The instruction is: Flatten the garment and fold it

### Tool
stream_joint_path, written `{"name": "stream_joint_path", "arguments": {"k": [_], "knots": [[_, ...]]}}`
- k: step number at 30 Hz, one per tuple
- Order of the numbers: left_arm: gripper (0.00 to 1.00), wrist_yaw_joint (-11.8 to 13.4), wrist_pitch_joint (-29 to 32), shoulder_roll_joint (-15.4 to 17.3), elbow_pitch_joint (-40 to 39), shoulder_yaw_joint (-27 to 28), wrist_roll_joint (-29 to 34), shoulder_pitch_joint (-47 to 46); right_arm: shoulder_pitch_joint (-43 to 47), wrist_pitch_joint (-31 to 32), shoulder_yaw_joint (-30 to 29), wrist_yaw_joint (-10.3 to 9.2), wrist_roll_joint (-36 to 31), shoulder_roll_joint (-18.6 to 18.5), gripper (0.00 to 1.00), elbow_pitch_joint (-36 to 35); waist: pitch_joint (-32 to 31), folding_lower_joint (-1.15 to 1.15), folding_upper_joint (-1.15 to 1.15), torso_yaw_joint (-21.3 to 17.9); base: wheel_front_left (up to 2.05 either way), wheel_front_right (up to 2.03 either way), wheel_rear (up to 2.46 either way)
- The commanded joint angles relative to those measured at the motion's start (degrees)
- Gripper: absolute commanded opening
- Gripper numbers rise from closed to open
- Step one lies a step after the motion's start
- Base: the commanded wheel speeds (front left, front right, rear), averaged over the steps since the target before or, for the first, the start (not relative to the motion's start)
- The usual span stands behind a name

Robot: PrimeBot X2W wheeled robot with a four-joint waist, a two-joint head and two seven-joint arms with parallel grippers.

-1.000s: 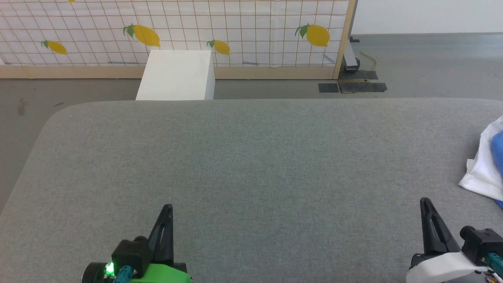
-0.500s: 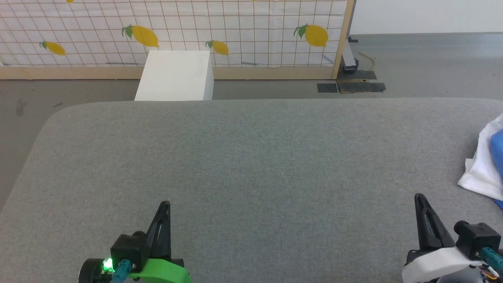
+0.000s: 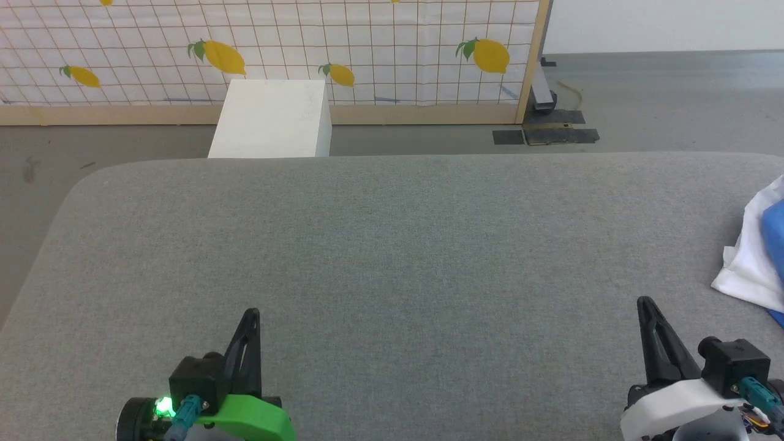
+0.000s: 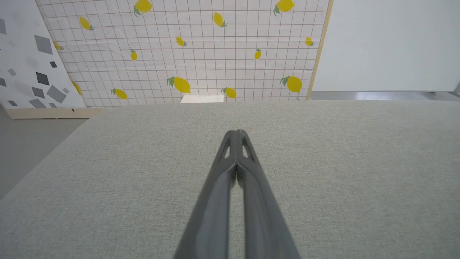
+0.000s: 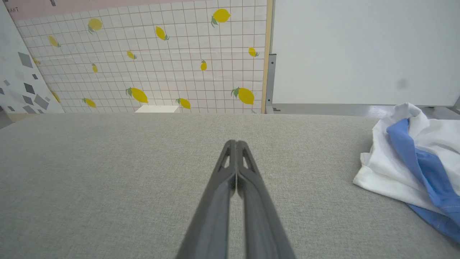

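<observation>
At the right edge of the surface (image 3: 392,245) the shirt (image 3: 750,269) lies crumpled, apparently untouched, so the left gripper (image 3: 250,315) and right gripper (image 3: 643,301) rest near the front edge, fingers (image 4: 215,208) pressed together, holding nothing.

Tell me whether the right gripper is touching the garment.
Apart. In the right wrist view, a stretch of bare grey surface lies between the right gripper, its fingers shut, and the white edge of the crumpled garment.
</observation>
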Motion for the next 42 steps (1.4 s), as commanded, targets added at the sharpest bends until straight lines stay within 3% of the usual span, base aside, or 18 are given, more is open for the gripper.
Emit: {"name": "stream_joint_path", "arguments": {"k": [1,42], "knots": [[0.00,0.09,0.25,-0.30,0.05,0.32,0.64,-1.17,-1.12,0.25,0.36,-0.05,-0.55,0.04,0.00,-0.46,-0.01,0.00,0.00,-0.02,0.00,0.00,0.00],[0.00,0.16,5.13,-0.59,0.07,3.26,3.37,-3.73,-3.17,4.60,3.47,-0.08,-2.94,0.07,0.00,-2.67,-0.18,0.00,0.00,-0.68,0.00,0.00,0.00]]}}
